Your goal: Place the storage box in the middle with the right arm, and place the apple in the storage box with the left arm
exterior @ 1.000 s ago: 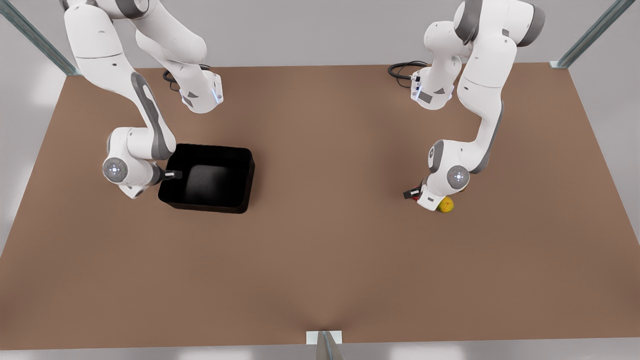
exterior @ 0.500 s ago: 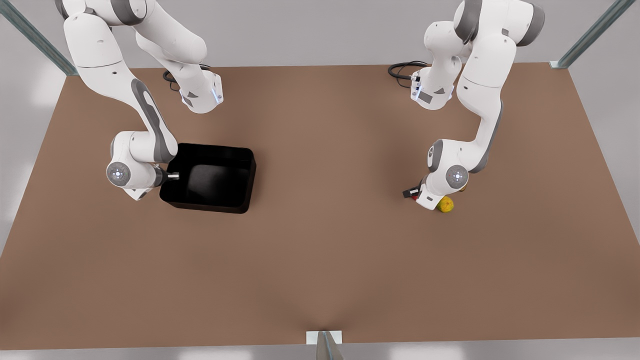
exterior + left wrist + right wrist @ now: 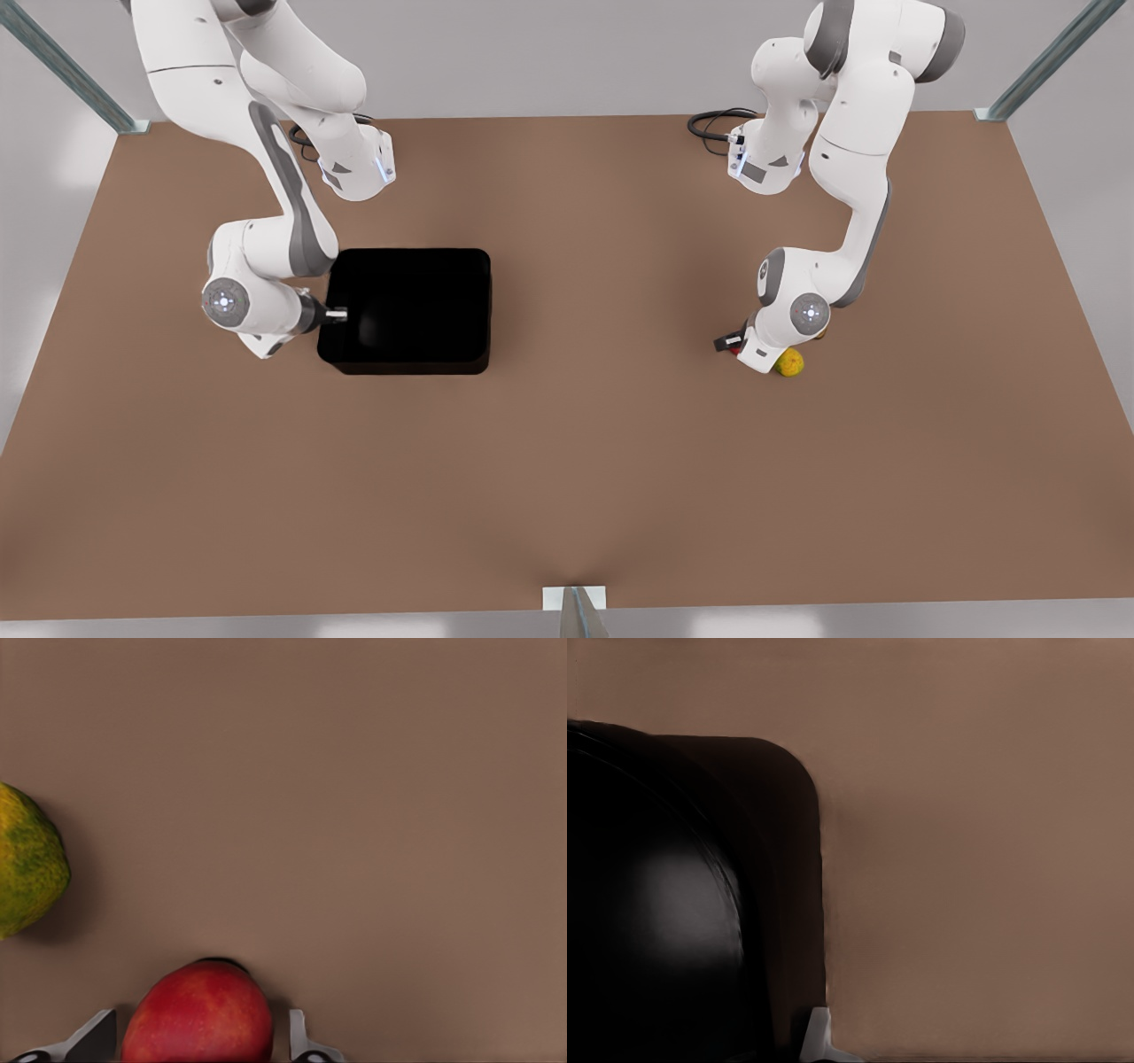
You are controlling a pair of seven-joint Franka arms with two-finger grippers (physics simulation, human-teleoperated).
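Over the brown table [image 3: 576, 461], right gripper [image 3: 335, 314] clamps the box [image 3: 416, 306] wall at 9 o'clock; left gripper [image 3: 199, 1041] straddles the apple [image 3: 197, 1014], grip unclear

The storage box [image 3: 416, 306] is a large glossy black open-top bin with rounded corners, held just above the brown table toward the front view's left, its walls squared to the table edges, and the right gripper [image 3: 335, 315] is at the middle of its left-hand wall, apparently clamped over the rim, though the black interior hides the inner finger. The apple [image 3: 198, 1014] is a small round red fruit resting on the table at the front view's right, between the two fingertips [image 3: 93, 1038] of the left gripper [image 3: 197, 1041], which sit close on either side of it.
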